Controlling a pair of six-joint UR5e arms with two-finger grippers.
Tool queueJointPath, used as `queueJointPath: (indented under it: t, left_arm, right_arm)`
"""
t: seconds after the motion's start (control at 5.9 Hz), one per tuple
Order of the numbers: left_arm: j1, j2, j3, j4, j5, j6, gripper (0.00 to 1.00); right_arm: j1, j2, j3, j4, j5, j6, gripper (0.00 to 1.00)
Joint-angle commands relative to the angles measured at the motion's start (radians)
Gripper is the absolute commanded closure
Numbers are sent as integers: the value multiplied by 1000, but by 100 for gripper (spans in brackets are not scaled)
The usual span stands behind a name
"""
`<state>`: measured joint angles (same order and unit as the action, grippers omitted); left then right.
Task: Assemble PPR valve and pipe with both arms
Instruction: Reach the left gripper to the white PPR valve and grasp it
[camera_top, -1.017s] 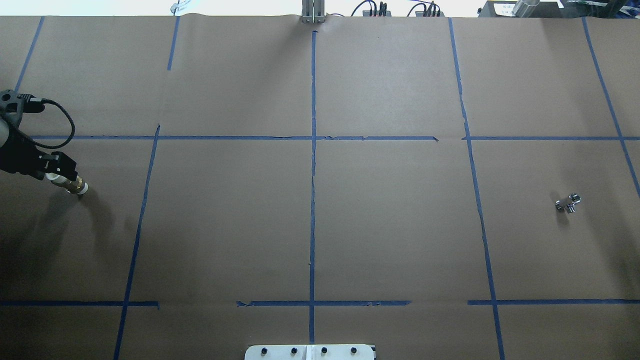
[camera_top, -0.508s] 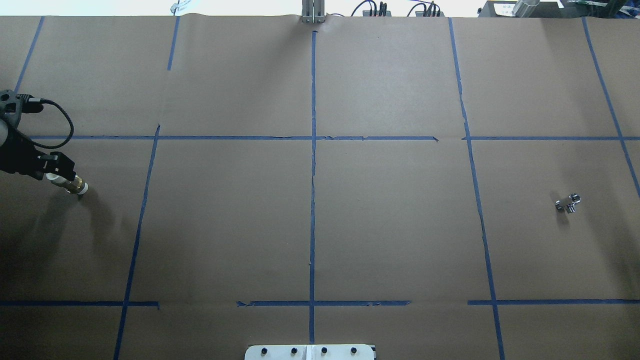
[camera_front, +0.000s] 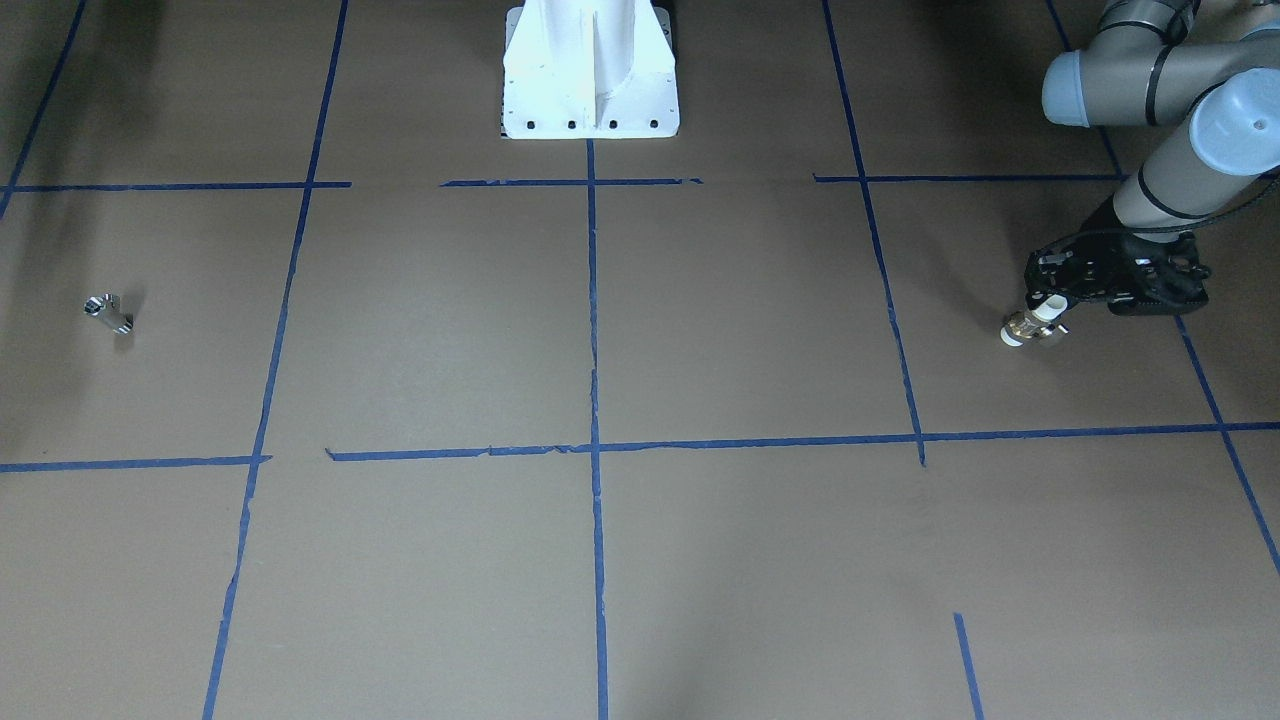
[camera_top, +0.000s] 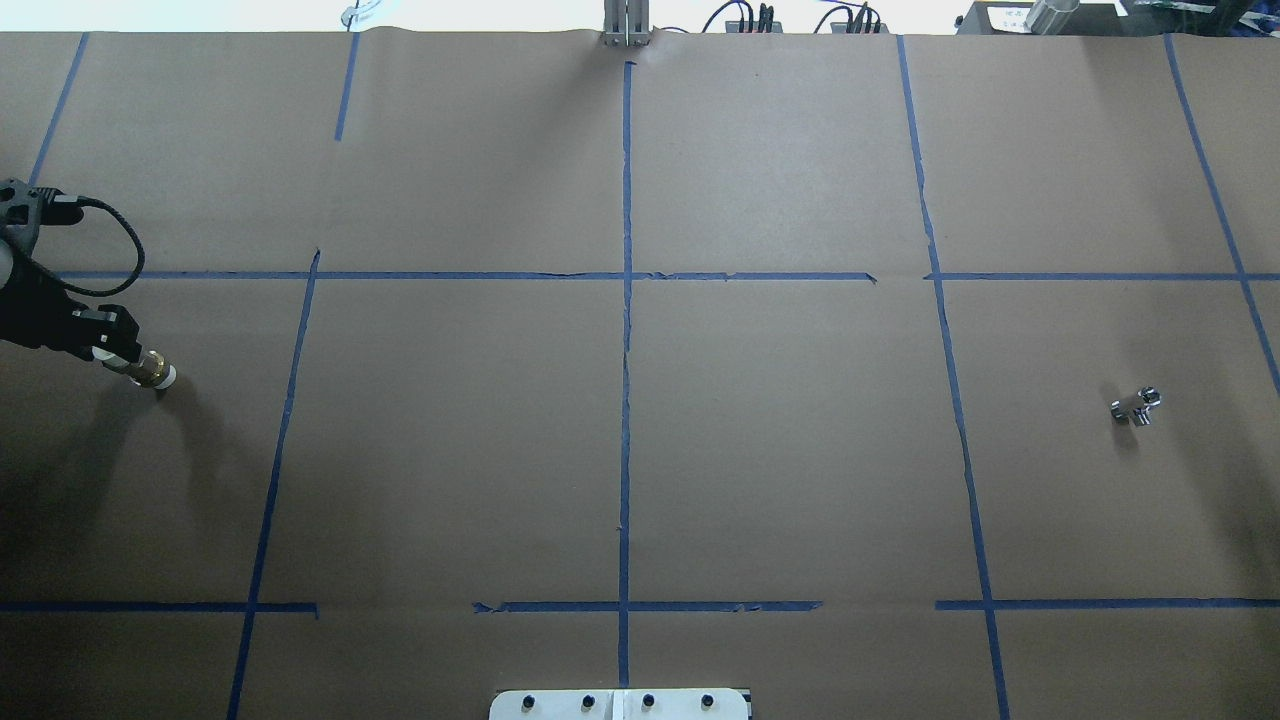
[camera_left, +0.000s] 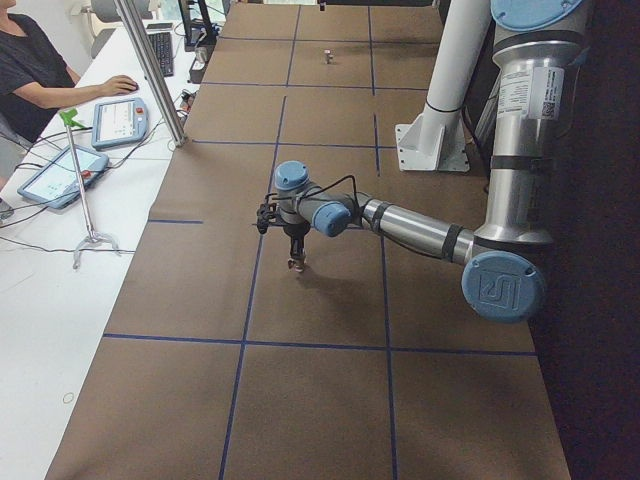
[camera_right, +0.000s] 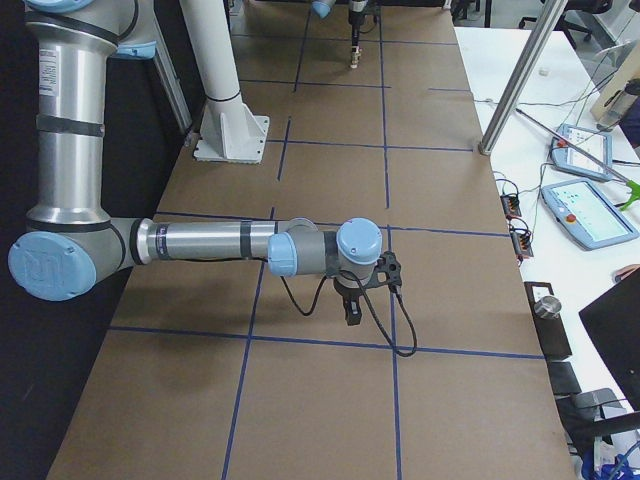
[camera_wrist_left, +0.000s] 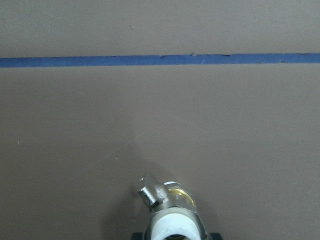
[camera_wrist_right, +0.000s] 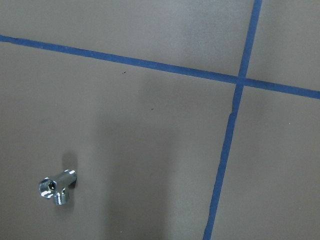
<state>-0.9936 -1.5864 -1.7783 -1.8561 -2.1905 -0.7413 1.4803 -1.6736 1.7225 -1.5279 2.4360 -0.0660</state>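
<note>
The long table covered in brown paper (camera_top: 450, 430) is marked into squares by strips of blue tape (camera_top: 626, 400). The white fixed pedestal (camera_front: 590, 70) is bolted at the robot's edge of it.

The grey jointed left arm with light blue joint caps (camera_front: 1170, 190) reaches out over the table's left end. The matching right arm (camera_right: 200, 243) stretches low over the right end and shows only in the right side view.

The black two-finger left gripper (camera_top: 118, 350) points straight down, its jaws narrowed onto the upper white collar of the PPR valve (camera_top: 150, 372), a stubby fitting with a brass-coloured middle and white plastic ends. The valve stands upright between the fingers, its lower white end close to the paper. Whether it touches, I cannot tell. In the left wrist view its small metal side handle sticks out to the left.

The black right gripper (camera_right: 352, 318) points down at the paper, and whether its jaws stand wide or narrow I cannot tell.

The pipe (camera_top: 1135, 405), a short shiny silver metal piece with a side stub, lies alone on the paper at the right end, well apart from the valve.
</note>
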Motion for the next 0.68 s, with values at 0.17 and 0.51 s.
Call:
queueJointPath:
  t: [0.17,0.51]
  left_arm:
    - [-39,-30,-35,6,-5,-6,100]
    - [-21,-229,-64,133,-12,-42,100]
  right_arm:
    - [0,-2,-4,25,1,2,0]
    - [0,0,-4,26,0,2,0]
